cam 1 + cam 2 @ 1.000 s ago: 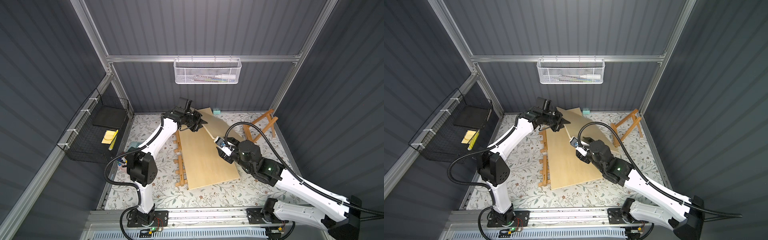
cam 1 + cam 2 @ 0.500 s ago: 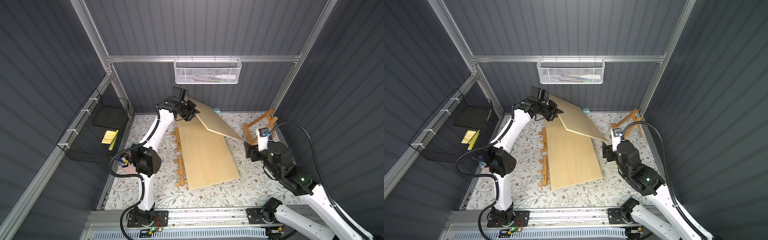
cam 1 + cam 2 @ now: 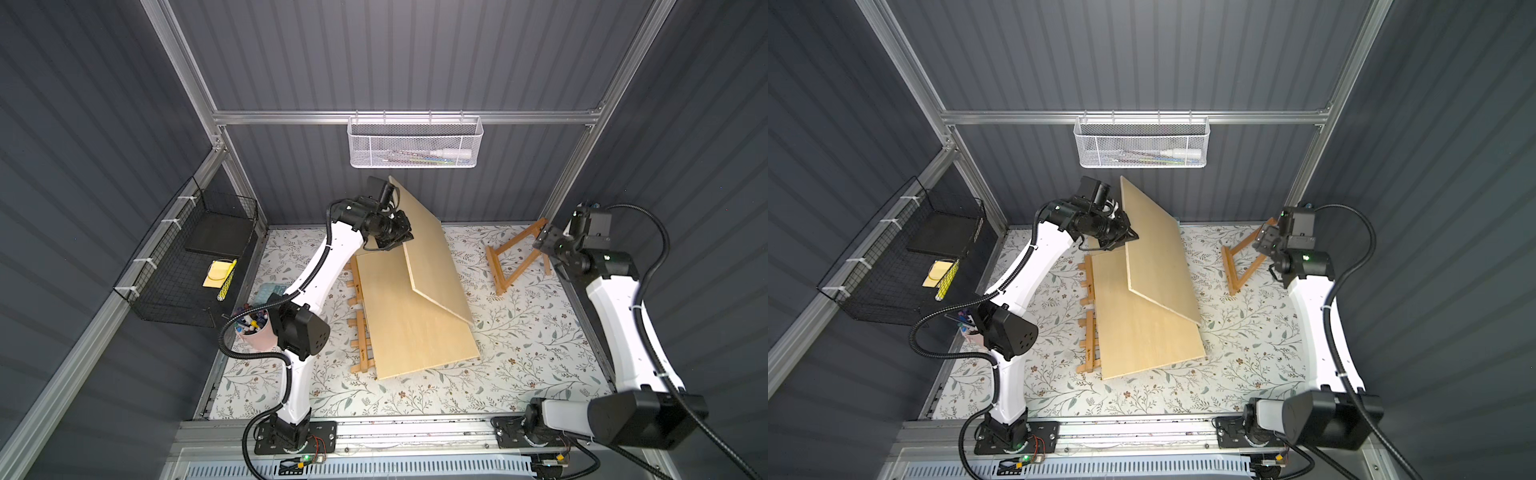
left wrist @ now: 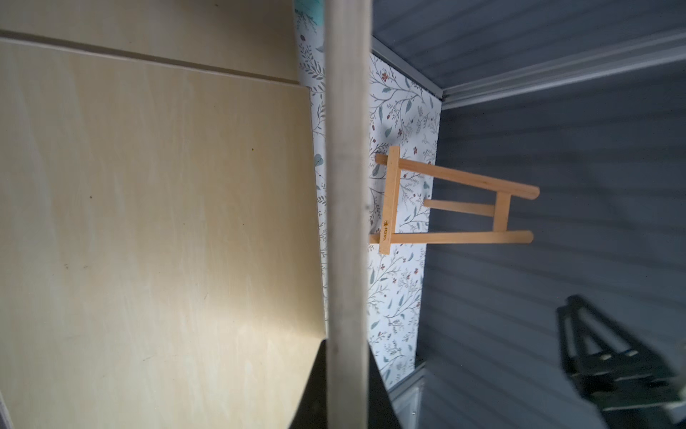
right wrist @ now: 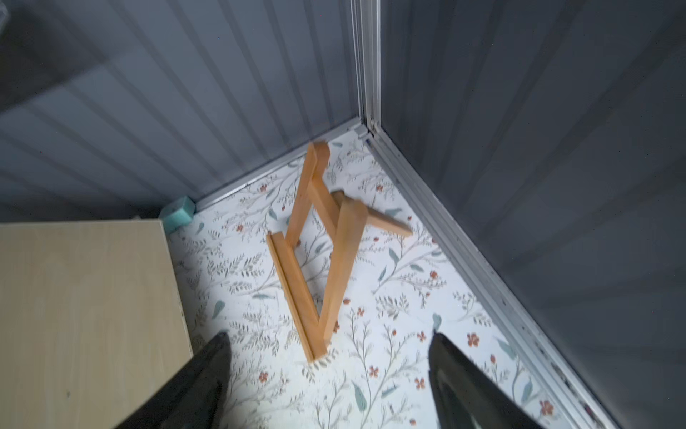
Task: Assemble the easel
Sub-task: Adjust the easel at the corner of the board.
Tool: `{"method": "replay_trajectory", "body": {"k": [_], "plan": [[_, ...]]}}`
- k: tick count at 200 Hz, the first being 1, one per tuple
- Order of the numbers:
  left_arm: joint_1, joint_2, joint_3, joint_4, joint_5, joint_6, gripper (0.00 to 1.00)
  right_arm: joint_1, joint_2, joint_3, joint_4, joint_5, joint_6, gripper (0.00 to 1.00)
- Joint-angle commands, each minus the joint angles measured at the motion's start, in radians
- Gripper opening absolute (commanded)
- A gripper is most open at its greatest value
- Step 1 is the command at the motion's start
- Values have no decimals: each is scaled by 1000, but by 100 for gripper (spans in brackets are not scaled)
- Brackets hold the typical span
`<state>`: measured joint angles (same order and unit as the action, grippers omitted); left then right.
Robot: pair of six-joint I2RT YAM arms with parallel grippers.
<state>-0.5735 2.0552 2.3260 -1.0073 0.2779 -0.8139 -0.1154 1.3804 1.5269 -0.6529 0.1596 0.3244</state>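
My left gripper [image 3: 402, 237] is shut on the edge of a plywood board [image 3: 430, 253] and holds it tilted up, its far corner resting on a second board [image 3: 415, 328] that lies flat. In the left wrist view the held board's edge [image 4: 347, 185] runs between the dark jaws of this gripper [image 4: 347, 390]. A small wooden easel [image 3: 513, 259] stands at the back right. My right gripper [image 3: 545, 244] hangs open just above and beside its top. In the right wrist view the easel [image 5: 315, 256] stands ahead of the gripper [image 5: 330, 371], nothing between the fingers.
More wooden easel frames [image 3: 359, 320] stick out from under the flat board's left side. A pink cup of pens [image 3: 254, 332] and a black wire basket [image 3: 195, 266] are at the left. A white mesh basket [image 3: 415, 143] hangs on the back wall.
My left gripper has turned its board, still holding it tilted. My right arm has left the board, swung to the back right corner by the easel, and opened wider.
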Motion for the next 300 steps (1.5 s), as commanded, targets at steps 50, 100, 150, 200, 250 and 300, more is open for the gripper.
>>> {"method": "replay_trajectory", "body": {"k": [50, 100, 150, 200, 250, 300], "plan": [[-68, -144, 25, 146, -206, 179, 0, -158, 285, 278, -104, -303, -169, 82], [-78, -160, 51, 130, -287, 254, 0, -184, 319, 260, -111, -394, -176, 81], [-80, -131, 154, 123, -310, 309, 0, -171, 358, 199, -72, -465, -213, 80], [-89, -126, 159, 148, -248, 311, 0, -145, 386, 170, -70, -510, -239, 77], [-130, -144, 117, 136, -215, 353, 0, -77, 367, 76, -46, -486, -198, 74], [-170, -129, 102, 127, -192, 338, 0, -18, 332, -9, -13, -462, -155, 74]]}}
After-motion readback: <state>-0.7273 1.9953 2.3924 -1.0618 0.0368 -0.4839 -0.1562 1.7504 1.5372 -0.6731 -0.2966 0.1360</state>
